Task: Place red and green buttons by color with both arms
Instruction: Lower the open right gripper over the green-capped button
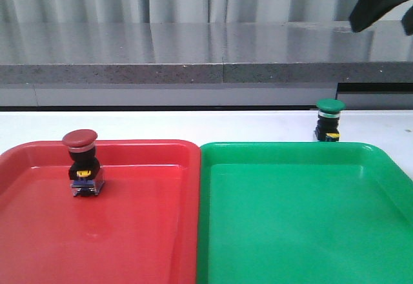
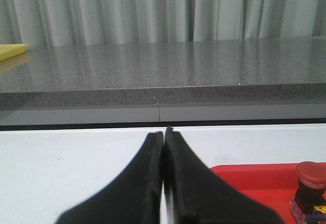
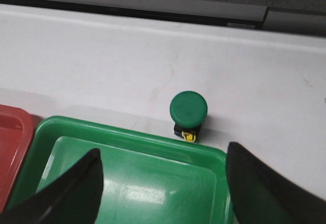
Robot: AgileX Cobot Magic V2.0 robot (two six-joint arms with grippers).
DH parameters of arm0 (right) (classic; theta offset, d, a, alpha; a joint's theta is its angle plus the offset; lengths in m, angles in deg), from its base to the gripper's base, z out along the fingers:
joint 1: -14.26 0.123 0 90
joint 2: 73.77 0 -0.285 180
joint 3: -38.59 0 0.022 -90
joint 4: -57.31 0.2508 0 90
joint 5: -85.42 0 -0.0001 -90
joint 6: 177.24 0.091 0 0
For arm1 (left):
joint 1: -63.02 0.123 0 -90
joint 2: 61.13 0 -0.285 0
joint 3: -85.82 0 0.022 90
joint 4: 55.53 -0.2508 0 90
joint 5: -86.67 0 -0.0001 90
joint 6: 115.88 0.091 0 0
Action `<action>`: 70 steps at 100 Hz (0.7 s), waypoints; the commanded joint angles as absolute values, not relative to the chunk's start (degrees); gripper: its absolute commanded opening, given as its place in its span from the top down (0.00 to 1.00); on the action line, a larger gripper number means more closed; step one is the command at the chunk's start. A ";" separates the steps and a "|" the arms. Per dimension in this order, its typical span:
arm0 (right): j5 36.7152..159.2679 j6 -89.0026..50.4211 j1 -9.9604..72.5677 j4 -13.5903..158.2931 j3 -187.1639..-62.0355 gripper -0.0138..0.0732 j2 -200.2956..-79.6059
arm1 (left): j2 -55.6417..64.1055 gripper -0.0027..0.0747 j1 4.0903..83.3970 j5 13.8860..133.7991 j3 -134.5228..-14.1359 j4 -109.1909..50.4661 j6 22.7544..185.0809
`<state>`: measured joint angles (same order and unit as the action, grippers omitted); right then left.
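The red button stands upright inside the red tray, near its far left. It also shows in the left wrist view. The green button stands on the white table just behind the green tray. My left gripper is shut and empty, high over the table to the left of the red tray. My right gripper is open and empty, high over the green tray's far edge, with the green button a little beyond its fingertips.
A grey stone ledge runs along the back of the white table, with a curtain behind it. Part of the right arm hangs at the top right. The red tray's corner lies beside the green tray.
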<state>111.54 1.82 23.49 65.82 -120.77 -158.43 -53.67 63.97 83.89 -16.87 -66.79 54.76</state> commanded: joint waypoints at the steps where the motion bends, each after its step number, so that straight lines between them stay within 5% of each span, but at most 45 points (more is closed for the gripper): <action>1: 108.41 1.32 23.58 66.17 -126.70 0.25 -162.83 | -55.31 0.99 63.53 88.54 -14.47 -66.21 54.56; 70: 112.08 1.32 22.12 66.05 -139.80 0.25 -182.13 | -55.31 0.99 63.53 88.54 -14.47 -66.21 54.56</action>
